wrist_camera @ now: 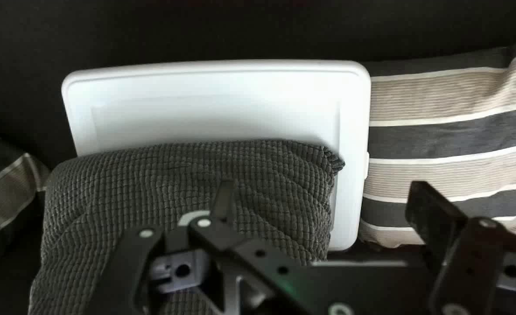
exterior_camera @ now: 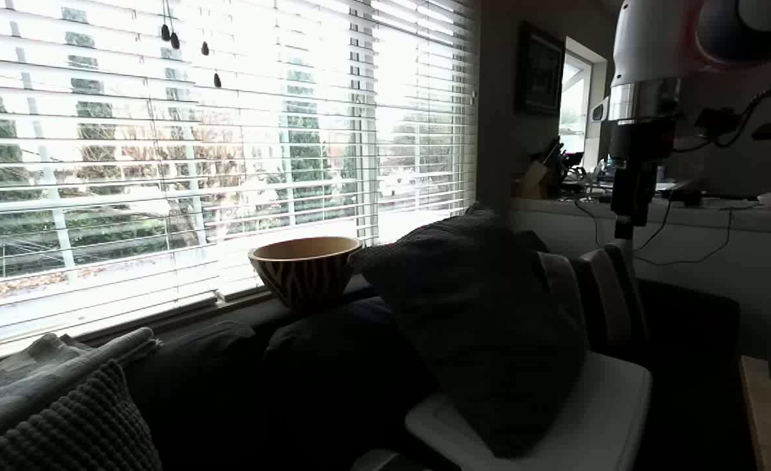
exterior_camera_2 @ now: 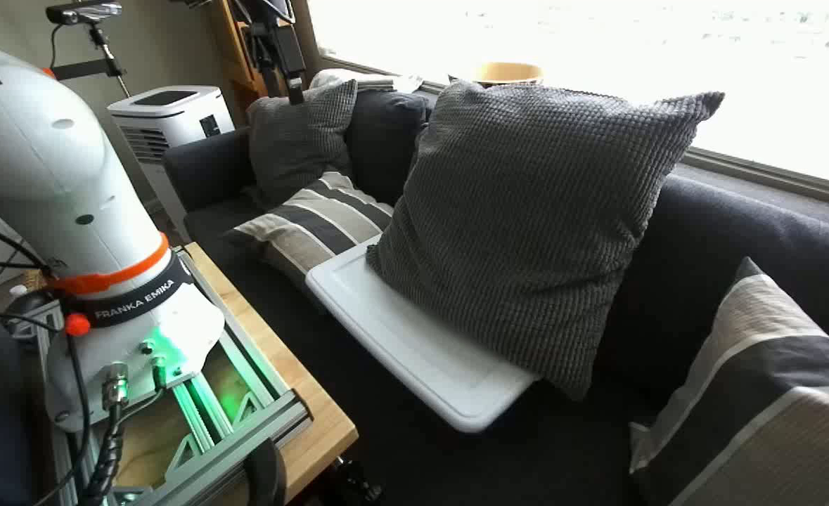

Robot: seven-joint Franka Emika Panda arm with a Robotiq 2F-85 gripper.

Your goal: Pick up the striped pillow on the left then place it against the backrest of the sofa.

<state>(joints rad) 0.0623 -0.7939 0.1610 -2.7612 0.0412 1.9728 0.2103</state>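
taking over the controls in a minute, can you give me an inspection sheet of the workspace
Surface: dark sofa, a white lid over its seat.
Job's things: striped pillow lies beside the lid, not stood against the backrest.
Clutter: large grey cushion covers part of the lid; second grey cushion and second striped pillow nearby.
Gripper: open, pointing down, holding nothing.
Cables: black cables beside the robot base; thin cords by a counter.
Surroundings: blinds-covered window, patterned bowl in front.

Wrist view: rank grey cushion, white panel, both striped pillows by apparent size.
1. Grey cushion, partly behind gripper
2. White panel and striped pillow at frame right: too alike to rank, pillow cropped
3. Striped pillow at frame left, cropped
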